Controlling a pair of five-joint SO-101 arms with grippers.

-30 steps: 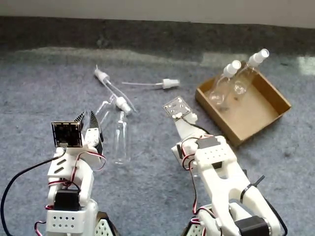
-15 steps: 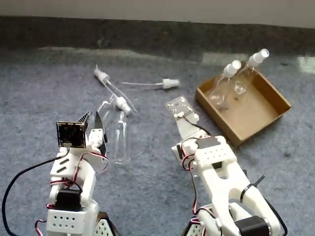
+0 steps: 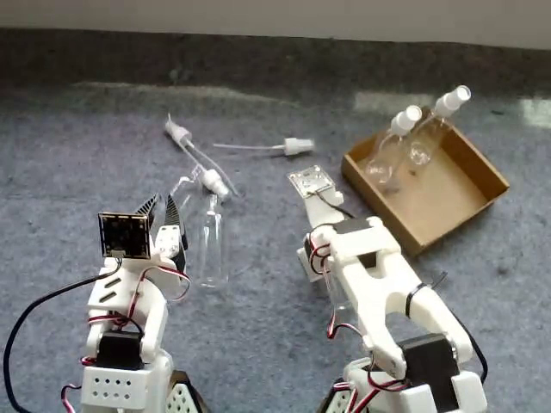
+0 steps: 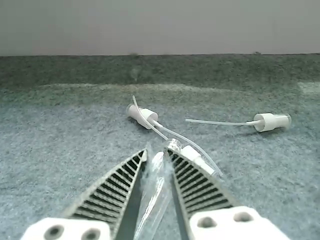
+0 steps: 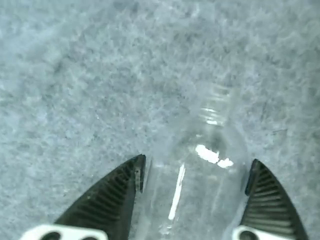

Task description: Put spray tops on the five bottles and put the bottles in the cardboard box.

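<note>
Bottle (image 4: 154,186) beyond shut left jaws; right wrist view: capless bottle (image 5: 210,165) between spread right jaws.

Soft, even daylight, moderately bright. Paler light patches on the grey carpet (image 3: 69,172) near its far edge, dark band beyond. Shadows faint. Specular glints on the clear bottle (image 5: 212,150).

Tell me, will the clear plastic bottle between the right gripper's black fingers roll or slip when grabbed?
It probably rolls easily: the clear plastic bottle is round and lies on its side, though the fuzzy grey carpet should slow it. It looks empty and capless, so likely light. Its glossy wall may slip in the right gripper.
</note>
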